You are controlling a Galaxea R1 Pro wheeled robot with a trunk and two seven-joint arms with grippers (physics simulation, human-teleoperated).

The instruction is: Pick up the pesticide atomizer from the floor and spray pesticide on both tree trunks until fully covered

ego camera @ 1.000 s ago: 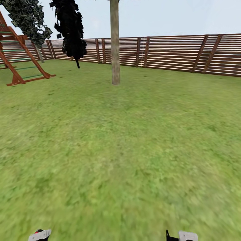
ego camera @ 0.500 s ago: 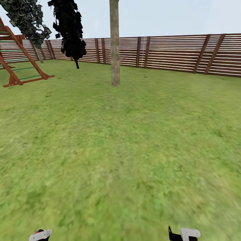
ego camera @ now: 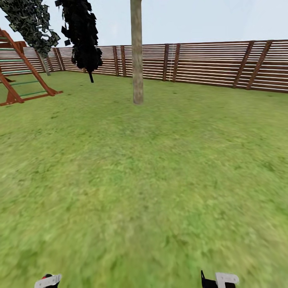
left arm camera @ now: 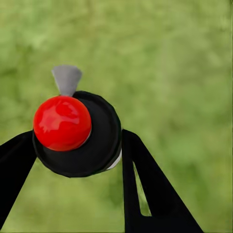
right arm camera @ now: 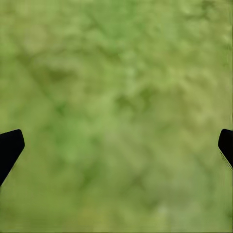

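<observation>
In the left wrist view the pesticide atomizer [left arm camera: 62,122] shows from above: a red knob on a black round cap with a grey nozzle. My left gripper [left arm camera: 77,148] is shut on it, one black finger on each side. Over bare grass, my right gripper [right arm camera: 116,145] is open and holds nothing. In the head view only the tips of the left gripper [ego camera: 47,281] and right gripper [ego camera: 220,279] show at the lower edge. A pale beige-grey tree trunk [ego camera: 137,52] stands ahead across the lawn [ego camera: 144,180]. A second tree [ego camera: 32,22] with a dark green crown stands far left by the fence.
A near-black column-shaped tree [ego camera: 82,34] stands left of the near trunk. A red-brown wooden play frame [ego camera: 22,76] stands at the left edge. A brown slat fence [ego camera: 208,64] closes off the back of the garden. Grass lies between me and the trunk.
The whole head view has shifted: the play frame has slid left and the trunk's foot sits slightly lower, so the camera moved. Both grippers keep their states.
</observation>
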